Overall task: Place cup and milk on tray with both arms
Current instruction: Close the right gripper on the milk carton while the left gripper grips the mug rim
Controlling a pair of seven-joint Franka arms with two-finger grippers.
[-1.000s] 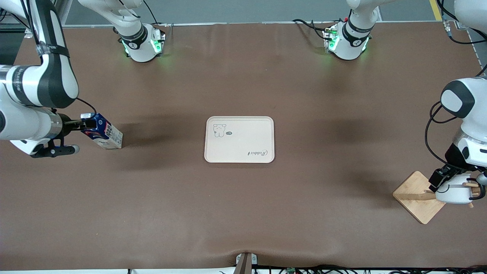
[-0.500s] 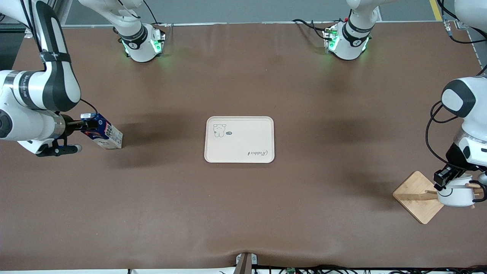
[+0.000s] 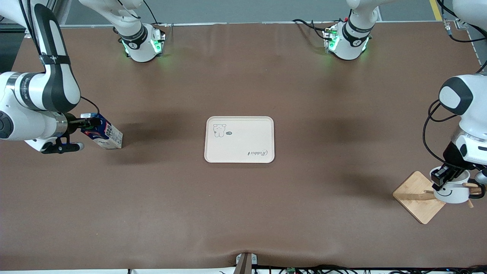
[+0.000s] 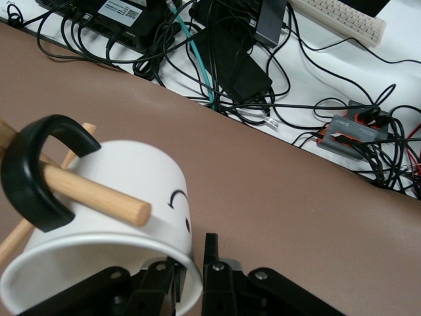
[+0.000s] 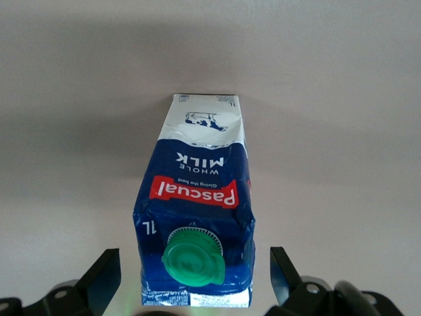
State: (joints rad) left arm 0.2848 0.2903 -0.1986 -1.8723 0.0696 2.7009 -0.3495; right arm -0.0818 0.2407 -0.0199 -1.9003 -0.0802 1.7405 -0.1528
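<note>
On the brown table, the tray lies central. Left tool pinches the cup rim, apparently to lift it off wooden pegs; right tool straddles the milk, fingers spread, ungripped.

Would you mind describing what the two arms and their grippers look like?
Both arms are glossy white with black joint sections; black cables loop alongside them. The bases glow green. The left gripper and right gripper are black, with two flat fingers each.
</note>
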